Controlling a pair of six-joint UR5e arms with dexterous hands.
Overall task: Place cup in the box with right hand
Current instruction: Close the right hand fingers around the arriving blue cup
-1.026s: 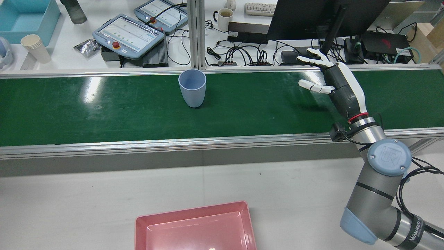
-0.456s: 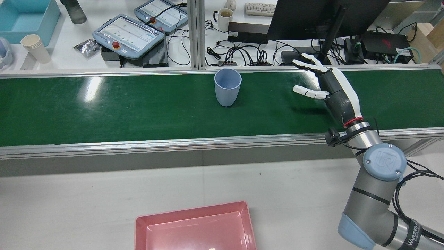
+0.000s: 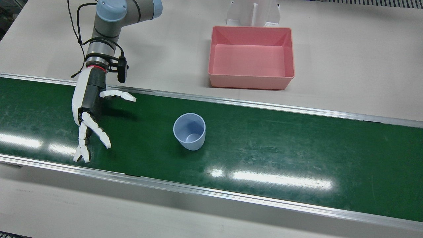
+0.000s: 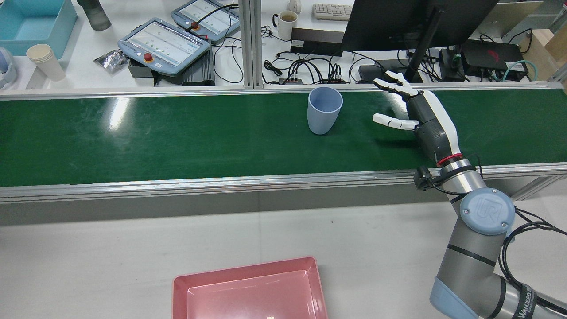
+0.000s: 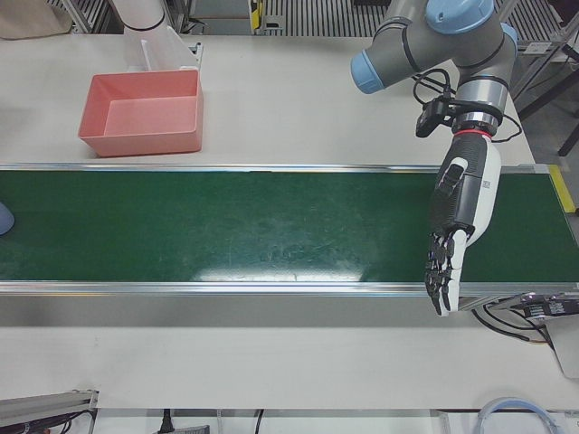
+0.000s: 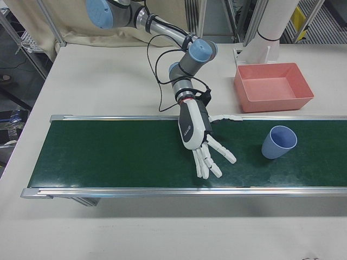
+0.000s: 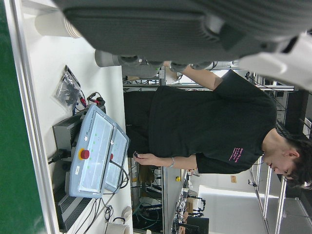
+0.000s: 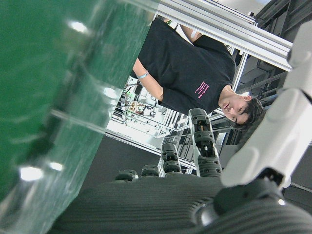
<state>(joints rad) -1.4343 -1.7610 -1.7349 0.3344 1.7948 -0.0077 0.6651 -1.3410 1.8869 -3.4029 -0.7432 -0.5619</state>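
Note:
A pale blue cup [image 3: 189,131] stands upright on the green conveyor belt [image 3: 297,155]. It also shows in the rear view [image 4: 324,110], in the right-front view [image 6: 278,142] and at the very left edge of the left-front view [image 5: 3,219]. My right hand [image 3: 89,112] is open just above the belt, fingers spread, a short gap from the cup; it also shows in the rear view [image 4: 425,119] and the right-front view [image 6: 198,135]. The empty pink box [image 3: 251,82] sits on the white table behind the belt. My left hand [image 5: 457,226] is open and empty over the belt, far from the cup.
Aluminium rails [image 4: 221,181] border the belt on both sides. Beyond the far rail in the rear view are teach pendants [image 4: 164,44], cables, a monitor stand [image 4: 421,44] and a mug [image 4: 285,22]. A white pedestal [image 3: 252,13] stands behind the box.
The cup has travelled along the belt toward my right hand. My right hand has shifted slightly toward the cup and stays open.

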